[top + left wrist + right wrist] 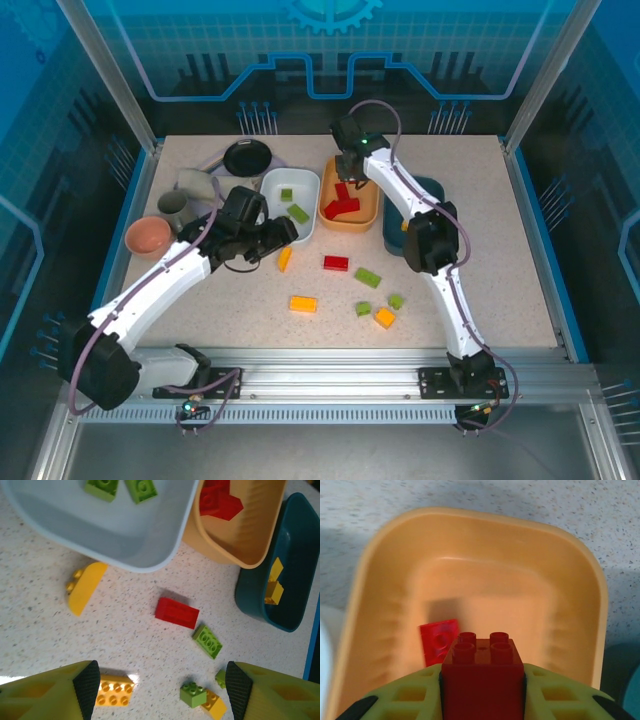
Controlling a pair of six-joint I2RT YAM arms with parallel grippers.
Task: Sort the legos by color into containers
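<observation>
Clamping a red four-stud brick (482, 655) between its yellow-green fingers (395, 700), the right gripper (482, 690) hung over the ribbed, round-cornered orange tub (385, 570), where a flat red piece (439, 639) lay on the floor. The left gripper (162, 687) stood released, black pads (89, 685) apart, above the speckled desk (40, 630). Loose on the desk lay a red sloped brick (176, 612), a yellow curved brick (85, 586) and a green studded brick (207, 641). Three green bricks (141, 489) lay in the white tub (100, 535); yellow bricks (273, 587) lay in the teal tub (295, 555).
</observation>
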